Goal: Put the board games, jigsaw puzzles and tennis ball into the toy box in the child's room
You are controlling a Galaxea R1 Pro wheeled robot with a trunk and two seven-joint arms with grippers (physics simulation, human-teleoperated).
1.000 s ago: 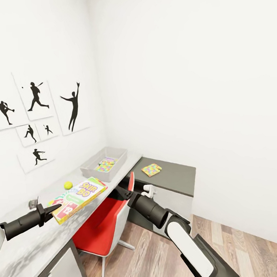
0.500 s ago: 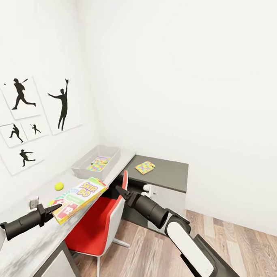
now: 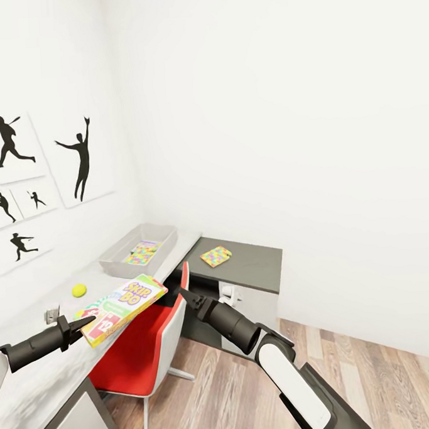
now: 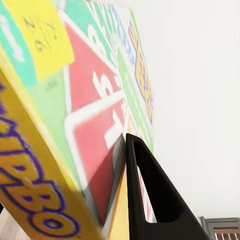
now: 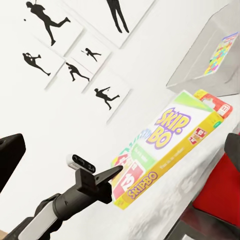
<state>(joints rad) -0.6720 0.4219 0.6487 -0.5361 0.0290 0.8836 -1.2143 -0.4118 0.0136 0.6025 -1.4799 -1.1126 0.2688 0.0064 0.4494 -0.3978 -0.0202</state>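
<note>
Head view: my left fingers (image 3: 87,321) pinch the near corner of the SKIP-BO board game (image 3: 122,305), holding the flat box above the edge of the pale tabletop (image 3: 35,384), its far end tilted slightly up. The left wrist view confirms the grip, with one dark finger (image 4: 150,200) pressed against the printed face of the box (image 4: 90,100). From the right wrist view, the same box (image 5: 165,150) appears clamped at its corner by the left fingers (image 5: 117,172).

My right arm reaches forward over the red chair (image 3: 137,357), well apart from the box. My right fingers (image 3: 183,294) taper to a dark tip; I cannot tell whether they are spread or pressed together.

Further along the tabletop lies the tennis ball (image 3: 79,289), near the wall. Beyond it stands the grey toy box (image 3: 113,262), with one jigsaw puzzle (image 3: 141,252) lying inside it. A second jigsaw puzzle (image 3: 216,256) rests on the lower dark grey cabinet (image 3: 261,265), just beside the far end of the tabletop. Black silhouette prints of athletes (image 3: 79,160) hang on the wall above the tabletop.
</note>
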